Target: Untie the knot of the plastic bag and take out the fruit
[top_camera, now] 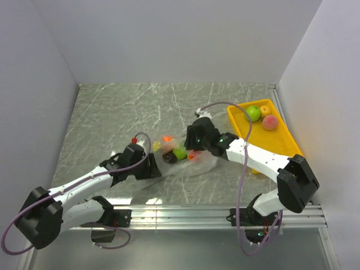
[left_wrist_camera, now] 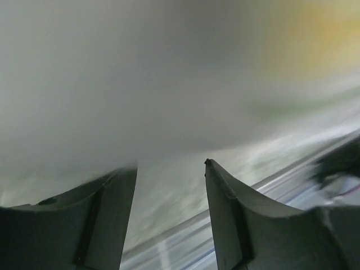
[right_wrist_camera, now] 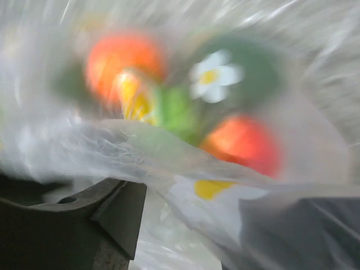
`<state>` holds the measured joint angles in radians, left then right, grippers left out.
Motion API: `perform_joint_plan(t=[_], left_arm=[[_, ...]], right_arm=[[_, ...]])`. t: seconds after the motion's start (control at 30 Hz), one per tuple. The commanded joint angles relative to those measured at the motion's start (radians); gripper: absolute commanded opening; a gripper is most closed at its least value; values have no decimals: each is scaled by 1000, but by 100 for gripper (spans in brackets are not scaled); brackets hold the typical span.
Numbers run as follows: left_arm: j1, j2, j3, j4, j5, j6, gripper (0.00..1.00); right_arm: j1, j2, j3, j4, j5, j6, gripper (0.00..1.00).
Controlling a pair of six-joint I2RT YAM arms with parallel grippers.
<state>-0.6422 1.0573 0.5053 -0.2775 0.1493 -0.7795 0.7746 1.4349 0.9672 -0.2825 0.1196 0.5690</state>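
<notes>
The plastic bag [top_camera: 197, 164] lies crumpled on the marble table [top_camera: 112, 112] between my two arms, with fruit inside: a green one [top_camera: 180, 152], orange ones [top_camera: 167, 138] and a yellow one [top_camera: 157, 145]. I cannot make out the knot. My left gripper [top_camera: 165, 161] is at the bag's left side; in the left wrist view the left gripper [left_wrist_camera: 169, 171] has its jaws apart with table and metal rail showing between them. My right gripper [top_camera: 190, 147] presses into the bag from the right. In the right wrist view the right gripper [right_wrist_camera: 191, 211] stands apart, with film [right_wrist_camera: 225, 202] draped across the gap and over one finger.
A yellow tray [top_camera: 287, 140] at the right holds a green apple [top_camera: 253, 113], a small orange fruit [top_camera: 265, 110] and a peach [top_camera: 270, 122]. White walls close in the left, back and right. An aluminium rail [top_camera: 185, 212] runs along the near edge.
</notes>
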Motion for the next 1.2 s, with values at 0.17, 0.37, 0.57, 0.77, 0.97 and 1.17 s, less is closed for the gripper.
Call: perform_joint_plan(t=[0.17,0.37,0.57,0.77,0.97,1.17], left_arm=[[-25,-45,-53,-126,-21,-96,59],[-31,-184,25,-80,3,-93,69],[-33,-230,159,-60,-27,-66,88],[-33,-169,332,-135,-92,6,91],[-33,-68,368,-183,-292,4,92],[-40,35,358,-120,-220,17,95]], right_arm=[[-253,117,74,83,63,-6,57],[-164,33,120,28,-46,-155,56],[-78,-105,96,-61,52,-202,56],[-37,-185,131,-133,81,-288,53],[-50,-148,93,-127,136,-291,51],[-155,-93,-2,18,25,-270,54]])
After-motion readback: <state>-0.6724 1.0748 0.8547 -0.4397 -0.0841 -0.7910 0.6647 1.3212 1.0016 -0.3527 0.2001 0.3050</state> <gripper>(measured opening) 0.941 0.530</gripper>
